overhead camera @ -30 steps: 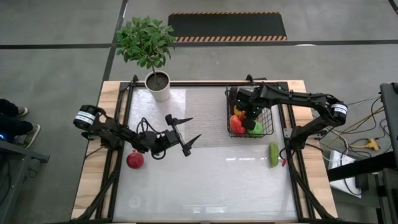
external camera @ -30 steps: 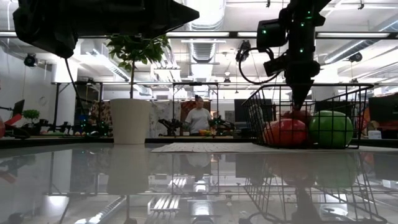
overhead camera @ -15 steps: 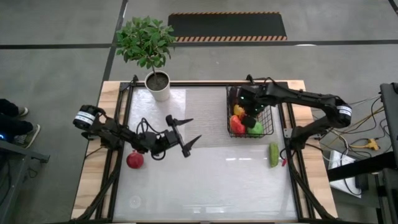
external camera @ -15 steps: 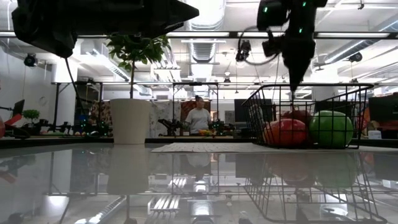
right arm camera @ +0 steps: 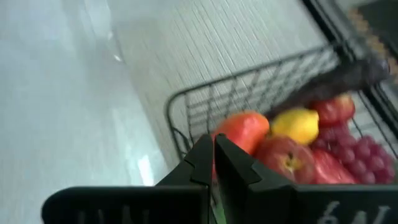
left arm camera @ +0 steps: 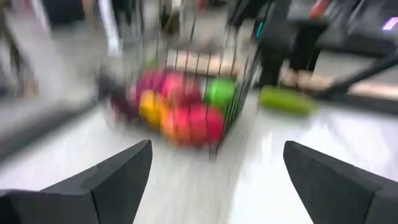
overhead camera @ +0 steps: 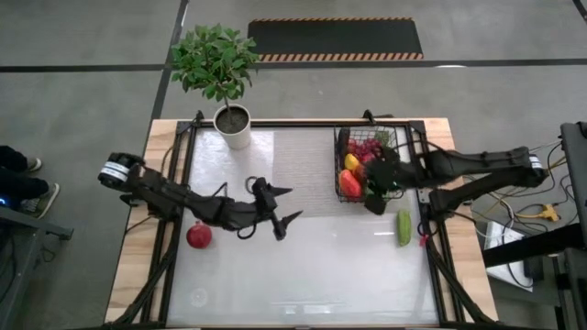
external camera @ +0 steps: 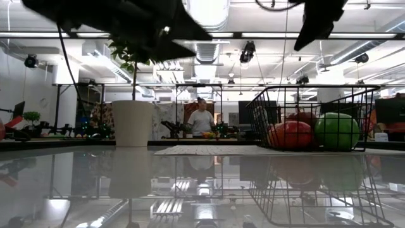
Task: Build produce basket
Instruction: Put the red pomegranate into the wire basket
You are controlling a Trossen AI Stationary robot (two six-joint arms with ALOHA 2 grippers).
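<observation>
The black wire basket (overhead camera: 369,170) stands at the table's far right. It holds produce: an orange-red pepper (right arm camera: 242,130), a yellow lemon (right arm camera: 298,124), a red apple (right arm camera: 283,158), purple grapes (right arm camera: 348,149), a dark eggplant (right arm camera: 348,78) and a green apple (external camera: 337,131). A red pomegranate (overhead camera: 199,236) lies on the table at the left, and a green cucumber (overhead camera: 404,227) lies near the basket's right side. My left gripper (overhead camera: 288,205) hangs open above mid-table, pointing toward the basket (left arm camera: 186,106). My right gripper (overhead camera: 373,203) is shut and empty, high over the basket's near wall.
A white pot with a leafy plant (overhead camera: 234,124) stands at the far left of the table. A glossy sheet (overhead camera: 303,266) covers the table between the dark side rails. In the low view a person (external camera: 201,120) stands in the room beyond.
My right gripper, shut the whole time, has risen out of the basket and drawn back toward the near edge, above the basket's near wall. My left gripper, still open, has tipped and rolled at the wrist and now points more toward the basket. The produce has stayed put.
</observation>
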